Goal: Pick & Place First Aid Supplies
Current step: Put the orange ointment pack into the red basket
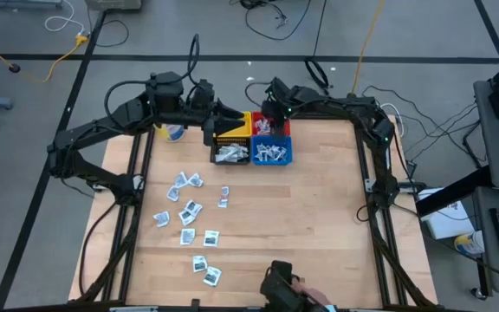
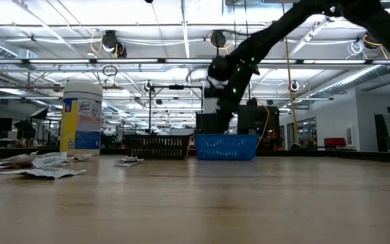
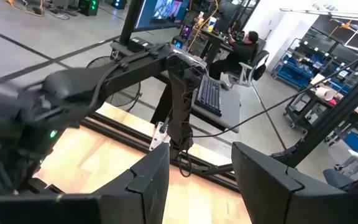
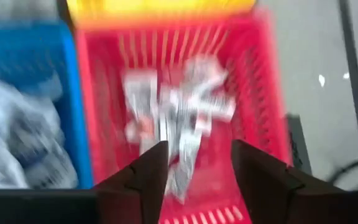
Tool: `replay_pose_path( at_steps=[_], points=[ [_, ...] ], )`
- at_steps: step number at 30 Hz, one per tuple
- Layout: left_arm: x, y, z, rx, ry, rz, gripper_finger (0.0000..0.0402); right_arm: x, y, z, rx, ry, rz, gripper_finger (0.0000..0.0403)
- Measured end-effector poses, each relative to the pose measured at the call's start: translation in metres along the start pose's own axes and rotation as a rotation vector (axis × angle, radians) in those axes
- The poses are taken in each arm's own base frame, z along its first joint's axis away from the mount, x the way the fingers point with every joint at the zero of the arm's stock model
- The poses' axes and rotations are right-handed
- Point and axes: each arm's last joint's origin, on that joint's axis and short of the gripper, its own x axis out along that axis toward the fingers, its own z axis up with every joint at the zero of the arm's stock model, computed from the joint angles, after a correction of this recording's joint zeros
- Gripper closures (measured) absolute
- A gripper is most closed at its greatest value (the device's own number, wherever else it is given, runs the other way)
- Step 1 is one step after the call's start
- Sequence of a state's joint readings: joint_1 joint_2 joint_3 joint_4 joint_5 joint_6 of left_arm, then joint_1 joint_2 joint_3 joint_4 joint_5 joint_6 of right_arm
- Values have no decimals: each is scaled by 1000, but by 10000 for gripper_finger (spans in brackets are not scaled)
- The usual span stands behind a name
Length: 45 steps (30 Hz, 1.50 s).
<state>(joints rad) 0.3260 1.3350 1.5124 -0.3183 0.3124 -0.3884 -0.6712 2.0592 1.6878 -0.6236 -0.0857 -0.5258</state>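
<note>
Release over red bin (image 4: 185,124), right claw (image 4: 197,162) parted with nothing between its fingers, white packets heaped directly beneath in the right wrist view. Left claw (image 3: 197,180) parted and empty, poised above the yellow bin (image 1: 232,128) at upper centre of the high view. Remaining first aid supplies (image 1: 189,212) scattered loose on the worktop (image 1: 319,225), lower left of centre. Filled blue bin (image 1: 272,153) and black bin (image 1: 230,154) just below the red and yellow ones. Likely hazards: a packet clinging to a finger and dropping outside on withdrawal; collision between the two closely spaced arms; thin flat packets slipping from a pinch or lifting in pairs.
</note>
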Motion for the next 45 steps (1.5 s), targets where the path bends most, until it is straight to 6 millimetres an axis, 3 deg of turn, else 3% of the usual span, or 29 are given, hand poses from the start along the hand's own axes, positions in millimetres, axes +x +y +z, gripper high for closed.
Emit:
replay_pose_path(
  at_steps=[5, 9, 19, 23, 26, 31, 45],
  points=[
    [0, 0, 0, -2, 0, 0, 224, -52, -1, 21, 116, -229, -2, 223],
    [0, 0, 0, -3, 0, 0, 224, -102, 12, 35, 121, -395, 40, 228],
    [0, 0, 0, 15, 0, 0, 224, -219, 79, 56, 21, -726, 95, 229],
    [0, 0, 0, 14, 0, 1, 224, -250, 104, 58, 27, -826, 154, 229],
    [0, 3, -4, -64, 21, 64, 224, -262, 117, 58, 37, -857, 196, 229],
    [-5, 16, -26, -289, 174, 331, 225, -270, 128, 57, 67, -865, 208, 229],
    [-21, 25, -68, -773, 428, 759, 225, -275, 128, 58, 60, -901, 182, 229]
  ],
)
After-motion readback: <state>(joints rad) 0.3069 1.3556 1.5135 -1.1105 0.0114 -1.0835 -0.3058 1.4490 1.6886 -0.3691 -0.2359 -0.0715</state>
